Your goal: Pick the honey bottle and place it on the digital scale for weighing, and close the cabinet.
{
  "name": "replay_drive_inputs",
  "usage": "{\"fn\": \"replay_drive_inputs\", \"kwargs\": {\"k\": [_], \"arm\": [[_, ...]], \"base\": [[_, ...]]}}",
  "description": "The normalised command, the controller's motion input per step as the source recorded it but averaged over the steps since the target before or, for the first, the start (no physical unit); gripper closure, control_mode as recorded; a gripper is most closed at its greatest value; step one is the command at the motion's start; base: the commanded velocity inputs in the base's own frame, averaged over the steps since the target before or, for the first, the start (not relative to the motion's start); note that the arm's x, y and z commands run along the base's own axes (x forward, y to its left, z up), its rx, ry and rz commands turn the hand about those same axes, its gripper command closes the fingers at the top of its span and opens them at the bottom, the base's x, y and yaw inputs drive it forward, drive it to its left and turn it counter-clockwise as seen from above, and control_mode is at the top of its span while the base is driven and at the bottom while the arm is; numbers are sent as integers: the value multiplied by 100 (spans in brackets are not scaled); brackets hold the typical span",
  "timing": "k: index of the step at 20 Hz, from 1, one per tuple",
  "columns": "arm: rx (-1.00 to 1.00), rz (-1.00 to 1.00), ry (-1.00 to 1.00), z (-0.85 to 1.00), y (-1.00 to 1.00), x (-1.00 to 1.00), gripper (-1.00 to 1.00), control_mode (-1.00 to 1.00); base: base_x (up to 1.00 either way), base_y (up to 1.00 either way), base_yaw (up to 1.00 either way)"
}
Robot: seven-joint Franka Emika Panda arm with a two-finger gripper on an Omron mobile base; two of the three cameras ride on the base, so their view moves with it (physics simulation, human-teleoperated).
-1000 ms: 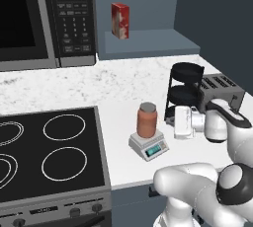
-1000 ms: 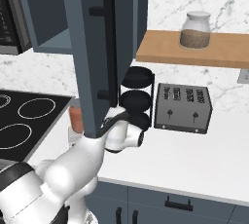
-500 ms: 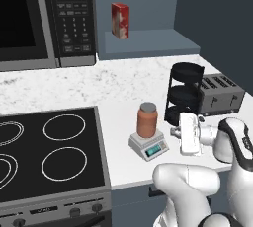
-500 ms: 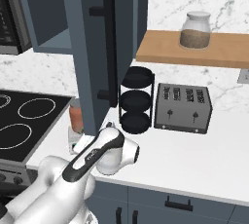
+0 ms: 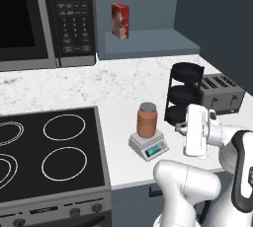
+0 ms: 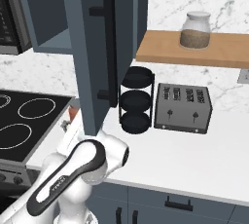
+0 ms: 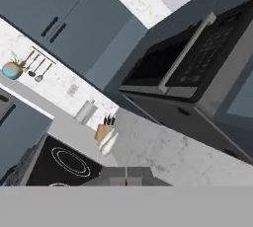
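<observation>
White arm folded low, end effector point(image 7: 126, 177) closed, empty.

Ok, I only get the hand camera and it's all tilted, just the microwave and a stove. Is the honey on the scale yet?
Observer: Yes. In the left base view the honey bottle stands upright on the digital scale.
Operator: And is the cupboard door shut?
Observer: No. In the right base view the cabinet door stands open, with its dark bar handle facing the camera.
Operator: Is anything inside the cupboard?
Observer: A red-and-white box stands on its shelf, seen in the left base view.
</observation>
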Motion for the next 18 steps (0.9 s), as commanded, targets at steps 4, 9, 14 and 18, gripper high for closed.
{"fn": "replay_drive_inputs", "kwargs": {"k": [4,9,14,18], "arm": [[0,-8,-15,80,6,-57,100,-100],[0,-8,-15,93,-18,-38,100,-100],[-8,-11,-40,49,-20,-71,100,-100],[-12,-27,-53,20,0,-85,100,-100]], "base": [[0,0,0],[0,0,0],[0,0,0],[0,0,0]]}}
